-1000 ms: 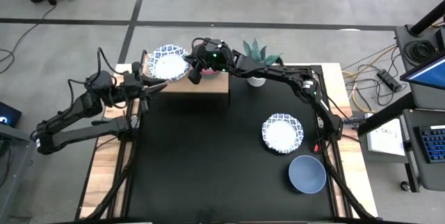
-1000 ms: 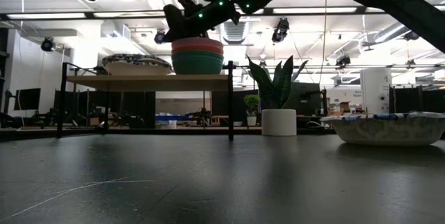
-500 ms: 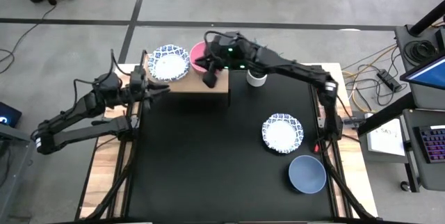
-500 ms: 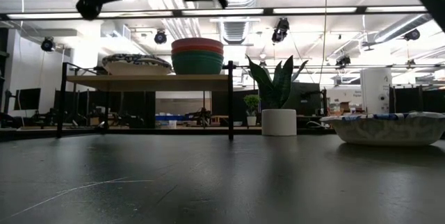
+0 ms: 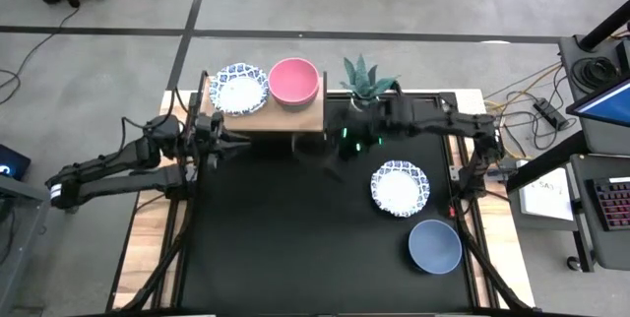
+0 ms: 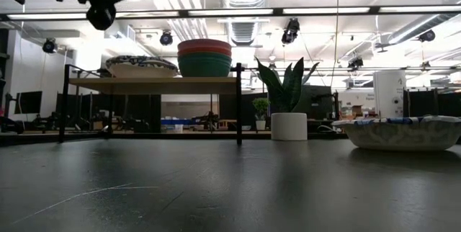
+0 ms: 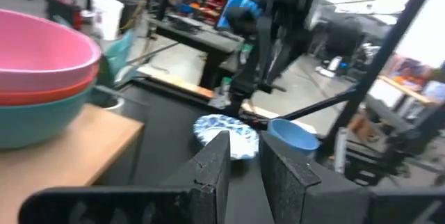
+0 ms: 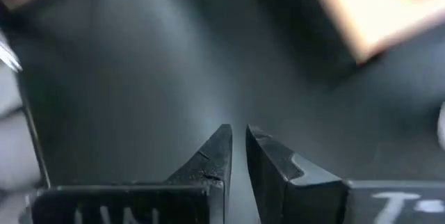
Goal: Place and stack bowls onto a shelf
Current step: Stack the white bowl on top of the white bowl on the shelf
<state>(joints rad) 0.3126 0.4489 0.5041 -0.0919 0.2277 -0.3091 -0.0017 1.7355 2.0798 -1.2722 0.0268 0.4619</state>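
The light-wood shelf (image 5: 281, 120) stands at the table's far edge. It carries a white blue-rimmed bowl (image 5: 241, 88) and a stack with a pink bowl (image 5: 294, 81) on top, over a red and a green bowl (image 6: 205, 65). A second patterned bowl (image 5: 400, 187) and a grey-blue bowl (image 5: 435, 245) sit on the black table at the right. My left gripper (image 5: 228, 138) hovers level at the shelf's left near corner, its fingers (image 7: 217, 160) slightly apart and empty. My right gripper (image 5: 333, 162) hangs blurred over the table in front of the shelf, empty, its fingers (image 8: 221, 147) almost together.
A white pot with a spiky plant (image 5: 365, 89) stands just right of the shelf. The black table top (image 5: 295, 248) lies bare at its left and middle. Wooden strips (image 5: 153, 228) border the table on both sides.
My right gripper has drawn away from the bowl stack on the shelf, swinging toward the table's near and right side and tipping downward; the pink bowl now shows uncovered on the stack. My left gripper has sunk a little and rolled beside the shelf's left end.
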